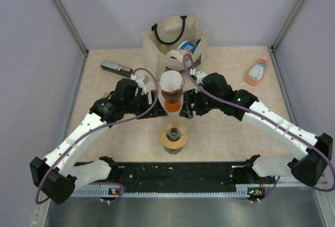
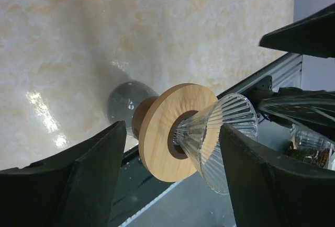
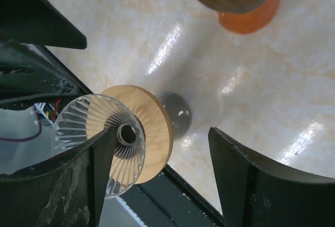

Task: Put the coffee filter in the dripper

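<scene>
— Coffee filter (image 1: 171,79) position?
— Centre of the top view. It's spread as a white cone, point down in the pinkish-brown dripper (image 1: 171,95), which stands on an orange base (image 1: 173,107). Looks seated; can't tell how deep.
— Jaws?
— Both spread wide with nothing between them. Left jaws sit just left of the dripper, right jaws just right of it. Neither appears to touch the paper.
— Nearer arm?
— About even. Filter is between them and higher, long axis upright. Both wrist views catch the orange base at their top edge, the right one also some of the dripper and its brown collar, but no paper.
— Next move?
— My read: placement nearly done. Any seating nudge should come from above, straight down the axis, since a sideways touch could tip the cone. Head next for the clear glass dripper (image 1: 174,134) on its wooden ring (image 2: 154,133), lower centre of the bench (image 1: 225,133).
</scene>
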